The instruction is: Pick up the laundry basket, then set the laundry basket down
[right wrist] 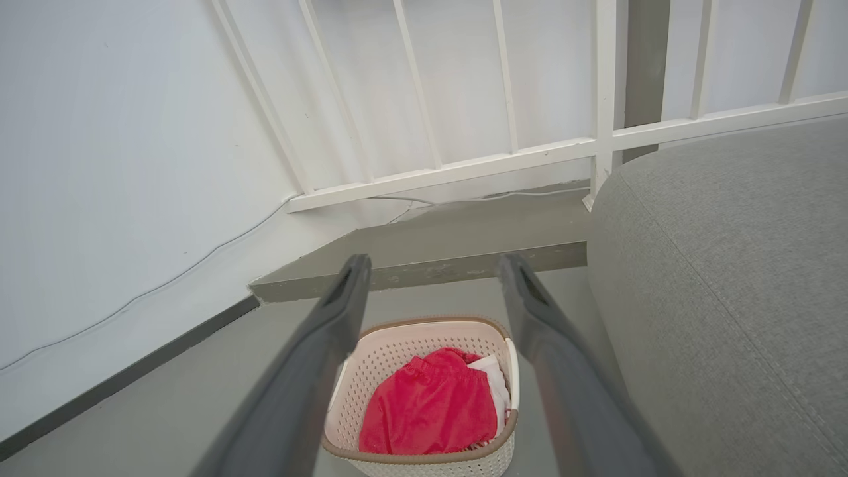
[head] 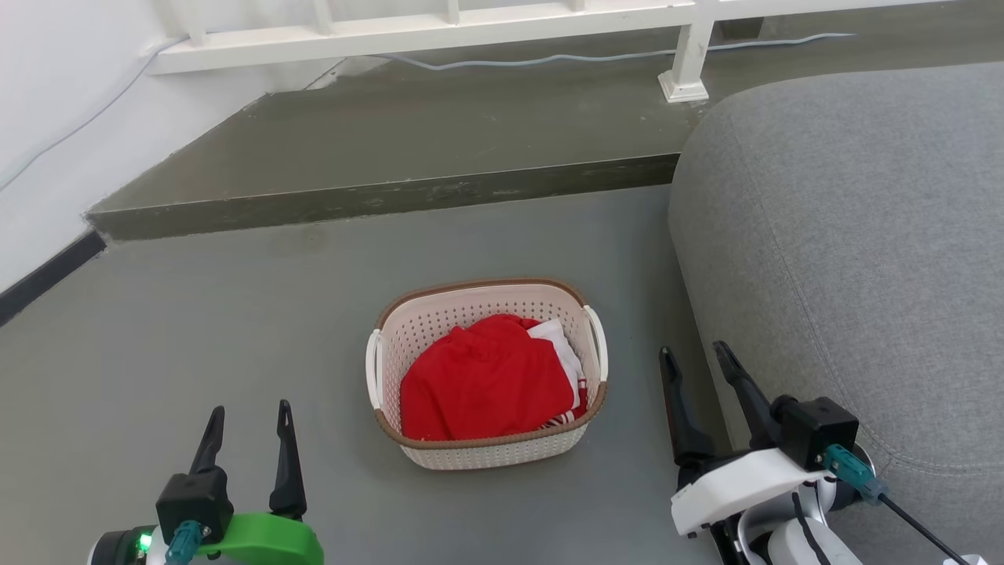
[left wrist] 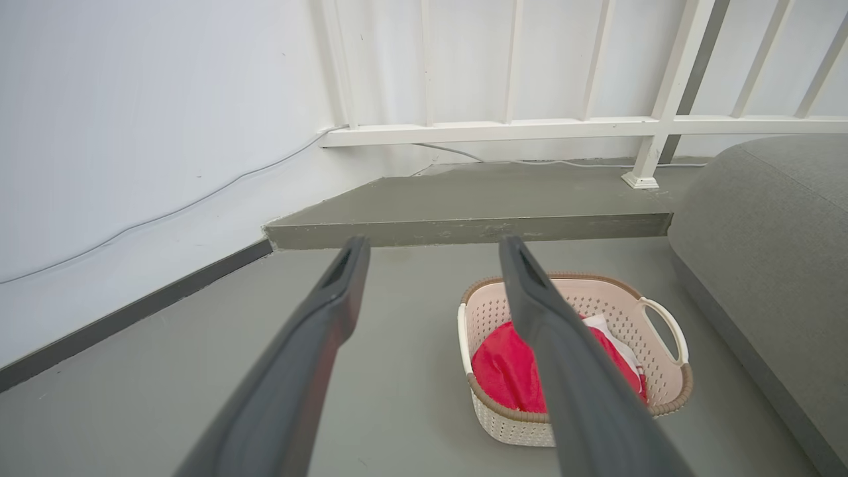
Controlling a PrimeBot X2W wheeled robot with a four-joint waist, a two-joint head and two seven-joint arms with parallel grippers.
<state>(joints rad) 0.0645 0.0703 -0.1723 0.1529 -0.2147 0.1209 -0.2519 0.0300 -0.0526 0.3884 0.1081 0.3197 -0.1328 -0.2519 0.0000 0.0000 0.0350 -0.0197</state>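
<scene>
The laundry basket (head: 439,326) stands on the grey floor, cream-white and perforated with a brown rim and white side handles, holding red and white cloth. My left gripper (head: 251,416) is open at the lower left, a good way left of the basket and apart from it. Close to the sofa, my right gripper (head: 696,355) is open just right of the basket's right handle, touching nothing. In the left wrist view the laundry basket (left wrist: 662,371) lies behind my right-hand finger. In the right wrist view the laundry basket (right wrist: 397,348) sits low between my spread fingers.
A grey fabric sofa (head: 855,251) fills the right side, close to the basket. A raised concrete step (head: 392,196) runs across behind it, with a white railing (head: 439,31) and a pale cable (head: 549,59) beyond. A white wall (head: 47,118) with a dark skirting stands on the left.
</scene>
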